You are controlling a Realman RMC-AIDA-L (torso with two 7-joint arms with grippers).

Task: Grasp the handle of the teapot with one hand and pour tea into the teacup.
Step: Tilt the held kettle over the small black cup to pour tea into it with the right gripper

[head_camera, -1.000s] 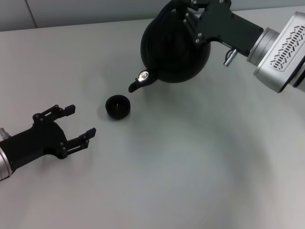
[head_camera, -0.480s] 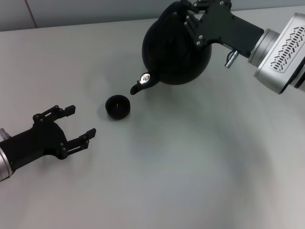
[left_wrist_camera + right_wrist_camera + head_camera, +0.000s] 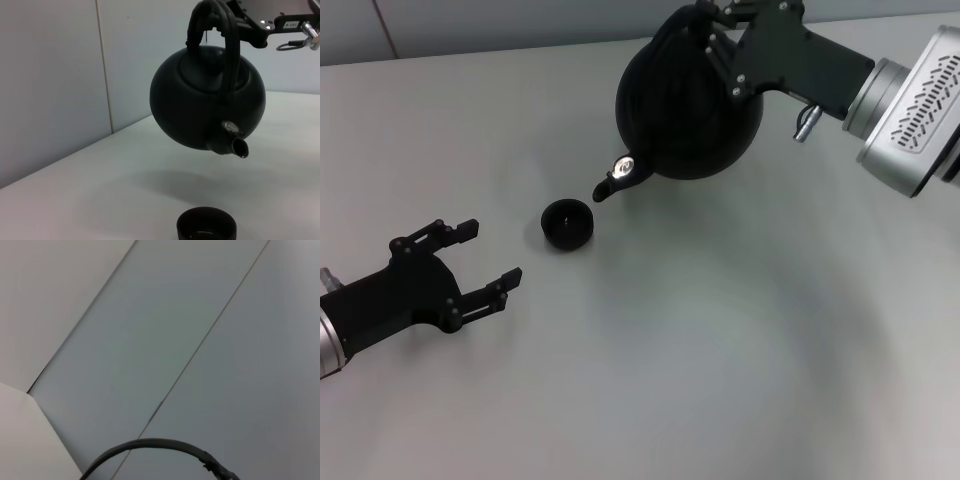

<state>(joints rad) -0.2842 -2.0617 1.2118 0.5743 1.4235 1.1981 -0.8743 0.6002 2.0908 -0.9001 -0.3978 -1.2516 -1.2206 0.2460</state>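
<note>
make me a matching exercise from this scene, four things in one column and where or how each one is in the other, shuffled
Things:
1. teapot
2. teacup
3. left gripper
4. right gripper

States:
A. open, low over the table, holding nothing
B. standing on the table below the spout
C. shut on the handle
D. lifted in the air, tilted spout-down

Pairs: 1-D, 2-B, 3-A, 4-C
</note>
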